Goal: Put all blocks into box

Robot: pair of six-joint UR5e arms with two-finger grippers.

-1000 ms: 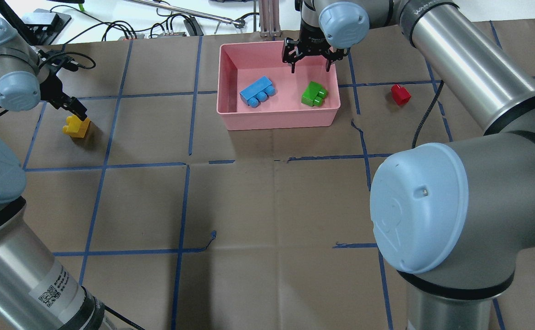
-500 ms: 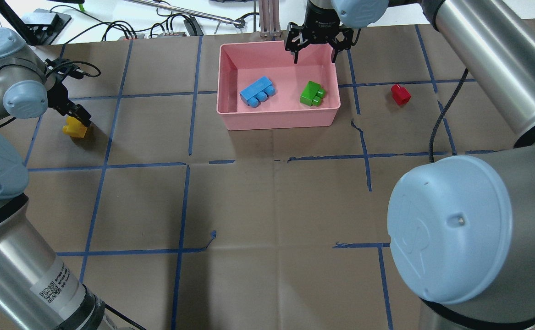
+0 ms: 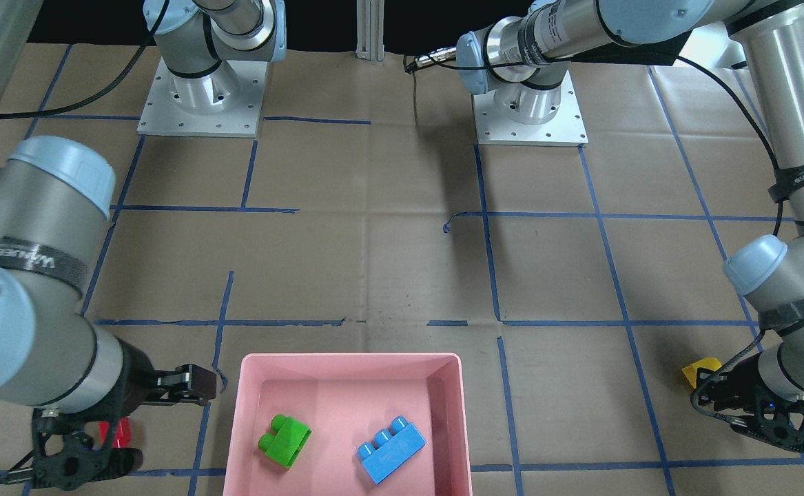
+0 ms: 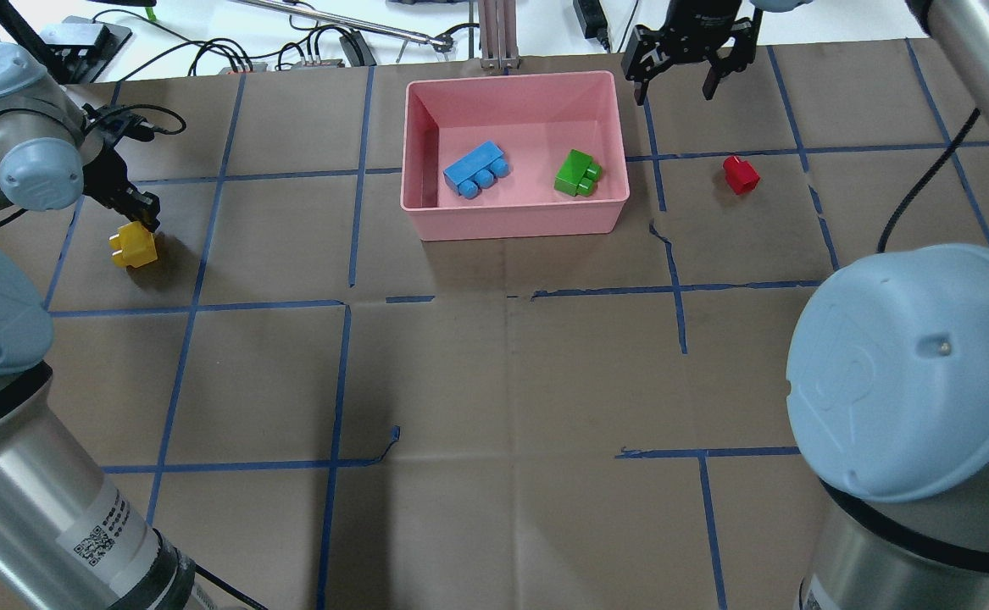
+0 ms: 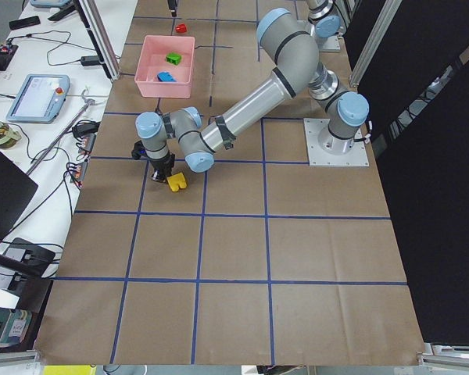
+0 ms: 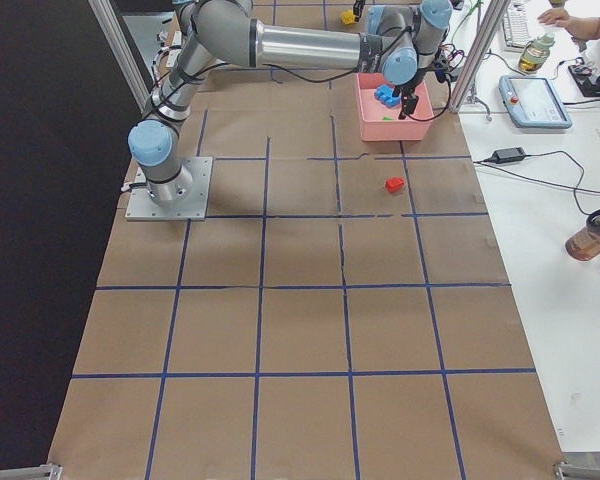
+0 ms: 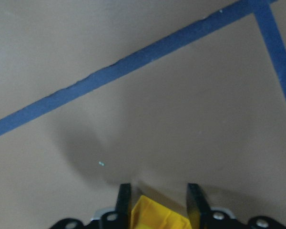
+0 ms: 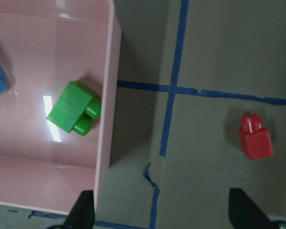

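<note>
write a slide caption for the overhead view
Blue brick and green brick in the pink box; left claw at the yellow brick, right claw open, red brick outside.

— Where is the left arm [image 4: 32, 174]?
— Stretched out to the left edge of the bench [image 4: 494, 373], in its far half, with the wrist bent downward. The left gripper [image 4: 145, 219] points at the surface, its jaws drawn in on the yellow brick [image 4: 132, 246] wedged between them.
— And the right arm [image 4: 909, 373]?
— It reaches across to the far edge, right of the middle. The right gripper [image 4: 672, 85] hangs straight down above the surface, jaws spread wide.
— How are the elbows?
— Both are raised well above the bench, and the forearms run out from them toward the far side.
</note>
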